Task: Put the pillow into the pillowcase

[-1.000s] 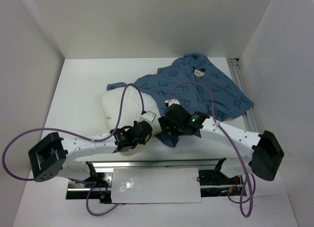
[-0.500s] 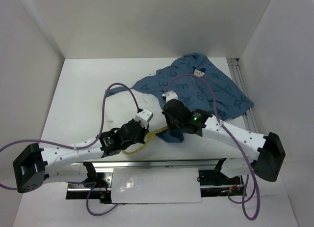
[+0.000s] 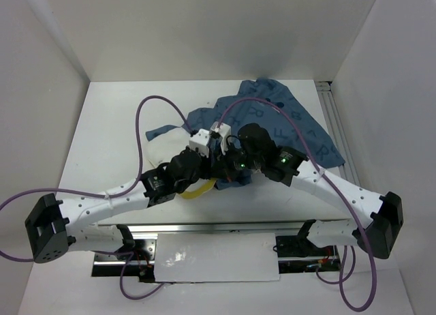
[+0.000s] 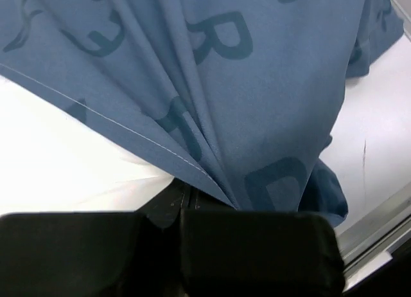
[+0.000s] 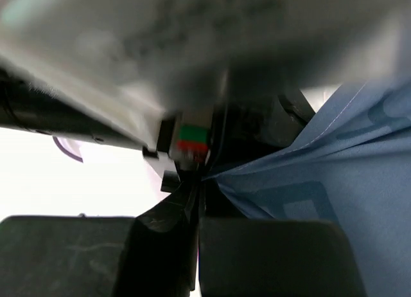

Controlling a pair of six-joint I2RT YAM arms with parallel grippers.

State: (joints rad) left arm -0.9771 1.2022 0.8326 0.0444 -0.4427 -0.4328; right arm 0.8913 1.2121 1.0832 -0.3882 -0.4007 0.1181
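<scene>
Pillow [image 3: 165,148] comes first: white and puffy, lying left of centre on the bench [image 3: 109,124]. Its right part is covered by blue cloth and by my arms. A yellow strip [image 3: 197,191] shows at its near side, just below my left tool. I can't tell whether it belongs to the pillow or to the case lining.

My left tool [image 3: 204,166] sits at the pillow's right edge, pressed together on a gathered fold of the pillowcase [image 3: 286,117]. In the left wrist view the tool [image 4: 183,204] has the fingers [image 4: 257,245] closed. The blue lettered cloth [image 4: 225,85] fans up and away from the pinch, with the stitched hem running off to the left. There is white under that hem, pillow or bench, I can't tell which.

My right tool [image 3: 221,166] is just beside the left one, the two nearly touching at mid-bench. It is also clamped on the pillowcase. In the right wrist view the tool [image 5: 198,194] has the blue fabric [image 5: 334,200] drawn into a point between the closed fingers [image 5: 270,252] and spreading off to the right. The left arm's body is close in front, blurred.

Further right, the rest of the pillowcase lies crumpled and spread toward the far right of the bench, printed with dark letters. The pillow's right part is inside the case's opening.
</scene>
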